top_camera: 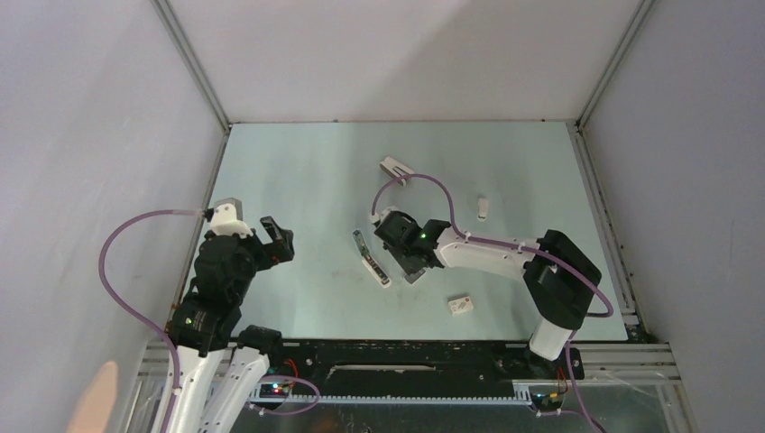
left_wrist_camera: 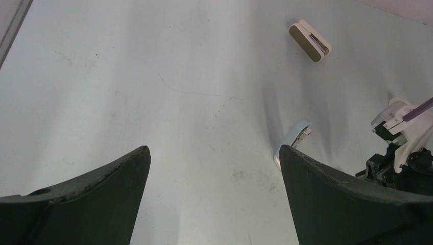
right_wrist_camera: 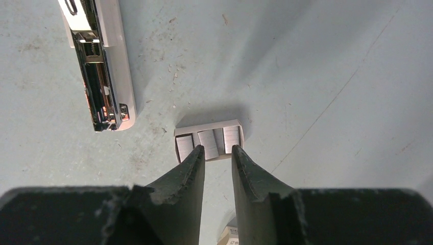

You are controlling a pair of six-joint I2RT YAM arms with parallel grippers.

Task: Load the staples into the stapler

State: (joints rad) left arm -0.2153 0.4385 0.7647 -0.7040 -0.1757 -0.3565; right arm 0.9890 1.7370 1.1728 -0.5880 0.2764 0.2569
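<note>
Staples [right_wrist_camera: 208, 143], 3 grey blocks, show clearly only in right wrist view; right gripper [right_wrist_camera: 218, 152] narrowly parted, tips over them.

Clock positions refer to the overhead view, centred on the right pincer [right_wrist_camera: 218, 153]. Its fingers stand narrowly parted. The staples [right_wrist_camera: 209, 140], in a white tray [right_wrist_camera: 241, 133], block the path directly ahead of the tips.

At 9 o'clock, just beside, the stapler [top_camera: 372, 259] lies opened and bars sideways travel. Beyond it a bare lane of counter [top_camera: 307, 180] runs to the left pincer [left_wrist_camera: 214, 153], whose fingers stand wide over bare counter.

At 12 o'clock a white wedge stapler [top_camera: 397, 169] and a purple cable [top_camera: 442, 194] obstruct. A small white piece [top_camera: 483, 208] lies at 2 o'clock and a white box [top_camera: 461, 306] at 5 o'clock. Walls [top_camera: 90, 135] close three sides.
</note>
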